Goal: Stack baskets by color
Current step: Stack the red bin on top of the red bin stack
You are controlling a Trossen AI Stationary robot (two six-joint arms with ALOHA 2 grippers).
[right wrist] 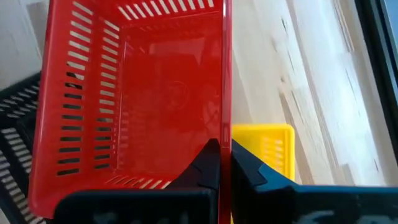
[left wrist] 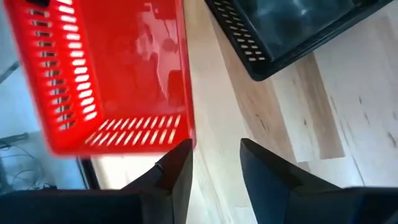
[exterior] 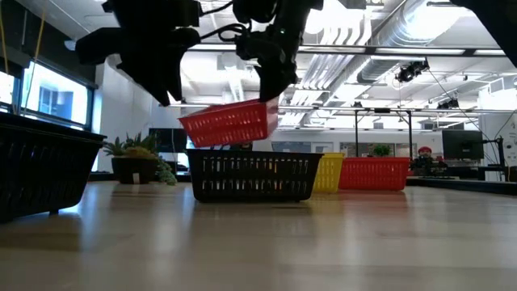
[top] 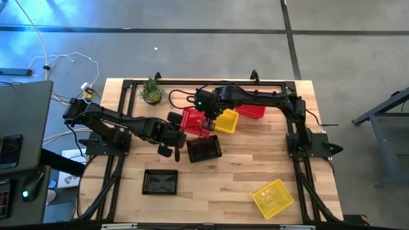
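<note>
We hold a red basket (right wrist: 134, 99) by its rim in the right gripper (right wrist: 225, 163), jaws closed, lifted above the black basket (exterior: 252, 176); the left gripper (left wrist: 214, 163) beside it gapes empty. Sorting looks barely begun: baskets lie scattered over the bench (top: 223, 185).

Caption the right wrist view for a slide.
Right gripper pinches the red basket's rim; yellow basket beside it.
</note>
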